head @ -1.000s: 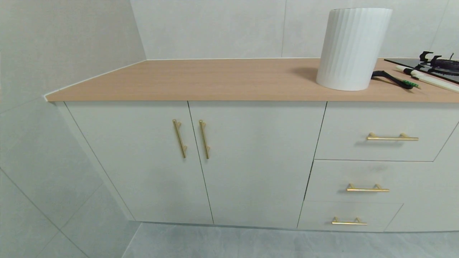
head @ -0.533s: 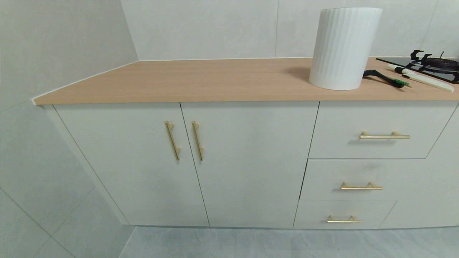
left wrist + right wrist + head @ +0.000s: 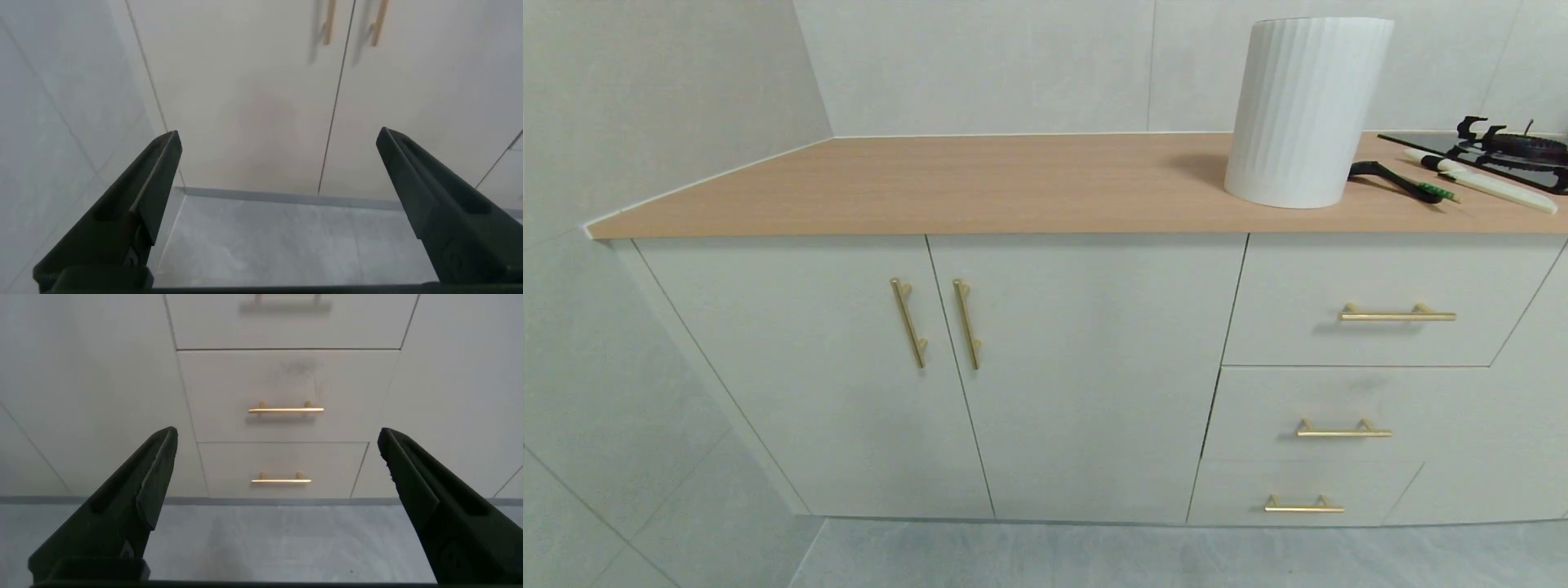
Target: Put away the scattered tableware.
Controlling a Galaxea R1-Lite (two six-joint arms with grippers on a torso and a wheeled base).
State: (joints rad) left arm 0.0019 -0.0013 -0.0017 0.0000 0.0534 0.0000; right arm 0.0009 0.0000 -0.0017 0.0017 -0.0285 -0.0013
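The left end effector (image 3: 278,143) hangs low before pale double cabinet doors (image 3: 809,376), its fingers spread wide and empty. Above, on the light-brown wooden desk (image 3: 931,184), a tall white ribbed cylindrical container (image 3: 1303,110) stands upright. Just to its right lie a black-handled utensil with a green tip (image 3: 1401,180) and a long cream-white utensil (image 3: 1486,184), near a black stove burner (image 3: 1515,145). The right end effector (image 3: 278,437), likewise wide open and holding nothing, faces white drawers with brass bar handles (image 3: 286,392).
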